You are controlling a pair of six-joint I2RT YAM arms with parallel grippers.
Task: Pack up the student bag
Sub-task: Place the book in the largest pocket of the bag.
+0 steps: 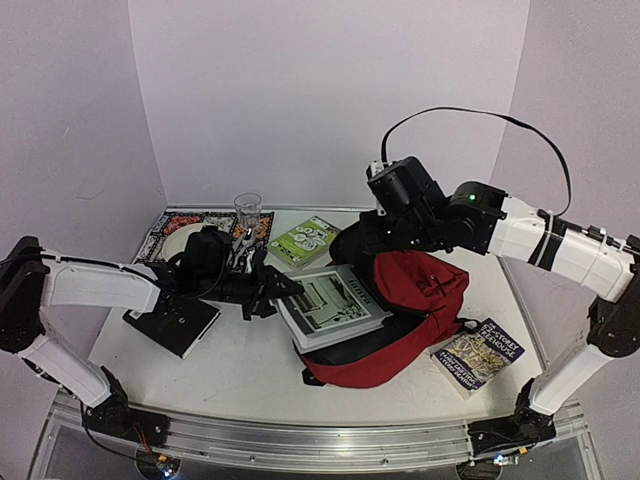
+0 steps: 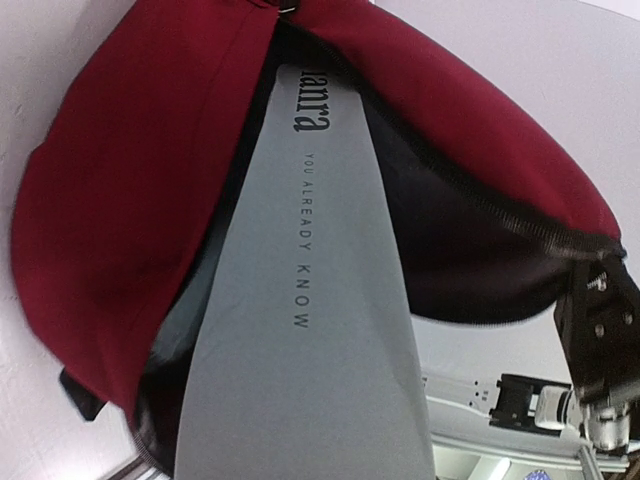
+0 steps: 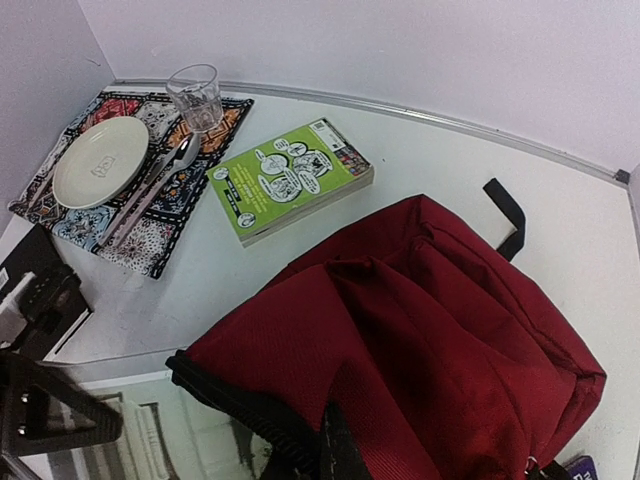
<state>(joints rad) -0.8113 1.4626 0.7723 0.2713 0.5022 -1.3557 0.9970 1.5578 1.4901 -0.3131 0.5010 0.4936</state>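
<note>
The dark-red student bag [image 1: 415,300] lies right of centre with its mouth facing left. My left gripper [image 1: 277,291] is shut on the near edge of a large grey-and-white book [image 1: 332,303], whose far end lies inside the bag's mouth. In the left wrist view the grey book [image 2: 305,340] runs into the open bag [image 2: 120,200]; my fingers are hidden under it. My right gripper [image 1: 362,243] is shut on the bag's upper flap and holds it raised. In the right wrist view one dark finger [image 3: 338,452] pinches the red fabric [image 3: 400,330].
A green book [image 1: 303,241] lies behind the bag. A patterned placemat [image 1: 165,233] at the back left carries a plate [image 3: 100,161], cutlery and a glass [image 1: 247,212]. A black flat object [image 1: 170,321] lies at the left. Another book [image 1: 478,355] lies at the front right.
</note>
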